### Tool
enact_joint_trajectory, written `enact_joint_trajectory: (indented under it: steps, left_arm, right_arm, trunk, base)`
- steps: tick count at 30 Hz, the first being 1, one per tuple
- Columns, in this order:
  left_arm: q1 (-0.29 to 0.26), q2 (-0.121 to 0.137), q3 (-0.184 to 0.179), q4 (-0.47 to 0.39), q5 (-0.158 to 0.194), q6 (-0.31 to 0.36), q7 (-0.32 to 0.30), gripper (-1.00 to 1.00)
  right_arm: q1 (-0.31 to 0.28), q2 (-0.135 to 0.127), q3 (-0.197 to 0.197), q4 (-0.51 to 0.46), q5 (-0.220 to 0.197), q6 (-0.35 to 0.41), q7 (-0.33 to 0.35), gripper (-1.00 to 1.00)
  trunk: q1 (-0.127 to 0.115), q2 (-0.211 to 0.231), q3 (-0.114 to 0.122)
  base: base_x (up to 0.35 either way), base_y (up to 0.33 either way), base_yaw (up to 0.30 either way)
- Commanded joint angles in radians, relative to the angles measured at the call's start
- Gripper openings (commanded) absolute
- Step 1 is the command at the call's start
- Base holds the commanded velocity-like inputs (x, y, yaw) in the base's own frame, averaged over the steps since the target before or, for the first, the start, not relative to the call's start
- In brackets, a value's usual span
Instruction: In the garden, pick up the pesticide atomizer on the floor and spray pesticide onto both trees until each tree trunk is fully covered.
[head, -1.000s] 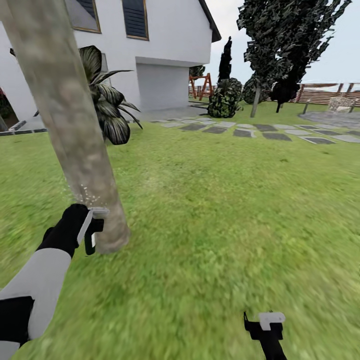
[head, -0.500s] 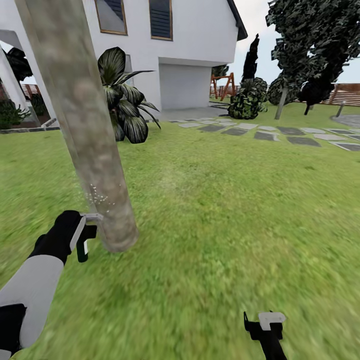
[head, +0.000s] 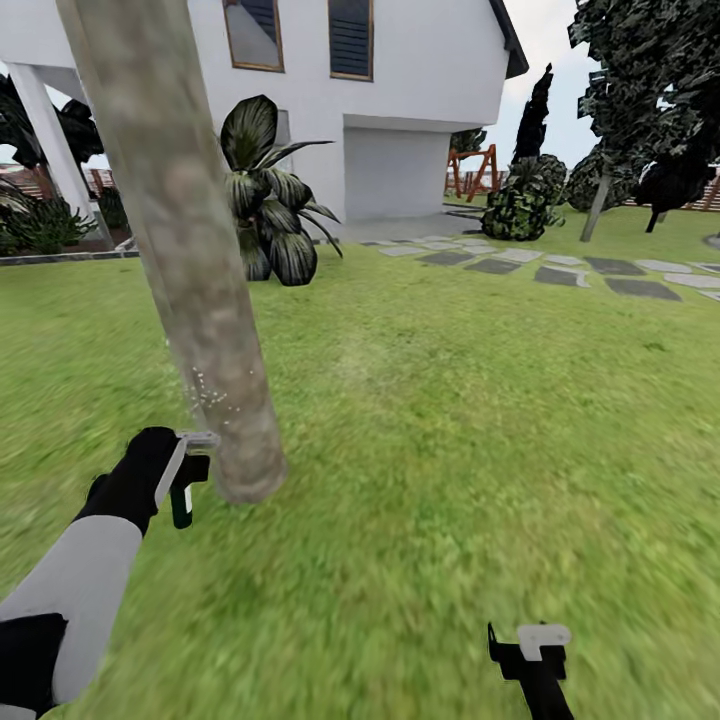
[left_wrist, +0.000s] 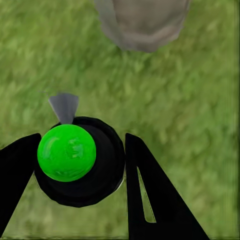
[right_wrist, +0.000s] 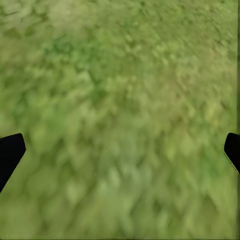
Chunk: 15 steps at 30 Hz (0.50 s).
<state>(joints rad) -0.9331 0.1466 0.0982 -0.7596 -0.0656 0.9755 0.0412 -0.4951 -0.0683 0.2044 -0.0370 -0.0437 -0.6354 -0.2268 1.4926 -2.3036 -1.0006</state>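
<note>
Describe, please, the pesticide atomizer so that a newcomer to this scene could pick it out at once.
Start at the thick, mottled grey-brown tree trunk rising from the lawn. Near its base is the left gripper, whose black fingers flank the pesticide atomizer. It is a round black body with a bright green top and a grey nozzle.

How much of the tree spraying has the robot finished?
Done: the small black atomizer with a bright green cap is off the floor, clamped in the left tool. In hand: white specks dot the pale grey-brown trunk just above the nozzle, low down. Left: how much of this trunk is covered can't be told, and the second tree waits. The right tool hangs open over grass.
</note>
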Motion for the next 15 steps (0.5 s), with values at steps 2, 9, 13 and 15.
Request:
enact_joint_trajectory:
  steps: [2,9,13,15]
  left_arm:
    - [0.030,0.001,0.002,0.002,-0.010,0.002,-0.002,-1.00]
    - [0.038,0.004,0.003,0.003,-0.010,0.002,-0.002,-1.00]
    - [0.061,0.011,0.004,0.003,-0.011,0.002,-0.002,-1.00]
    - [0.067,0.012,0.005,0.002,-0.015,0.003,-0.001,-1.00]
  right_arm:
    - [0.000,0.000,0.009,0.001,-0.004,-0.001,-0.005,1.00]
    - [0.000,0.000,0.008,0.001,-0.005,-0.001,-0.005,1.00]
    - [0.000,0.000,0.009,0.000,-0.004,-0.001,-0.004,1.00]
    - [0.000,0.001,0.009,0.000,-0.004,-0.001,-0.005,1.00]
  trunk:
    - [0.000,0.000,-0.001]
    - [0.000,0.000,-0.001]
    - [0.000,0.000,-0.001]
    - [0.000,0.000,-0.001]
  base:
    - [0.171,-0.234,0.000]
    - [0.250,-0.172,0.000]
    - [0.248,-0.111,0.000]
    - [0.036,-0.011,0.178]
